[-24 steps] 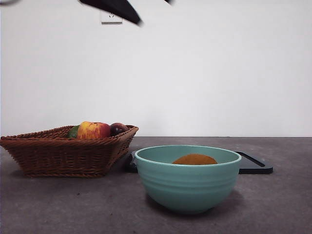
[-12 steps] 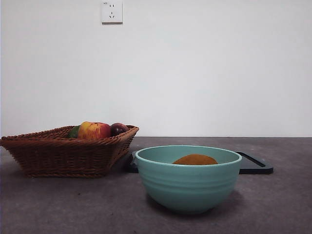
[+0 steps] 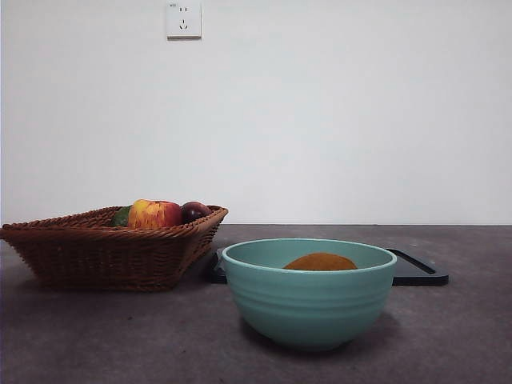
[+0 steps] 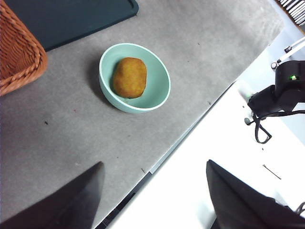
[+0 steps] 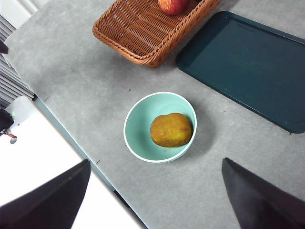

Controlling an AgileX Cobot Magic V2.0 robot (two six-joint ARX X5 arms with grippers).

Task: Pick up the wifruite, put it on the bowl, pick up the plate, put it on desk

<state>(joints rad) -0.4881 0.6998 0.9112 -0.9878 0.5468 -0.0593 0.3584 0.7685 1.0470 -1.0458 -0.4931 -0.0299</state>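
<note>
High above the counter (image 3: 96, 336), both arms hold their jaws wide apart and empty. Fruit (image 5: 171, 129) already lies in the bowl (image 5: 138, 129); the tray (image 5: 248, 67) sits just beyond, its long axis left to right, nearer the right arm.

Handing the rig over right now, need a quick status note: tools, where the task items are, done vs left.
Left tool: open, empty, high above the desk's near edge.
Right tool: open, empty, also high, looking down on the bowl.
Brown fruit lies inside the teal bowl; the bowl stands on the grey desk, in front of the black tray and beside the wicker basket, which holds an apple and other fruit.
Done: fruit in the bowl.
Left: the plate step. The plate is the black tray; it is bare where visible.
</note>
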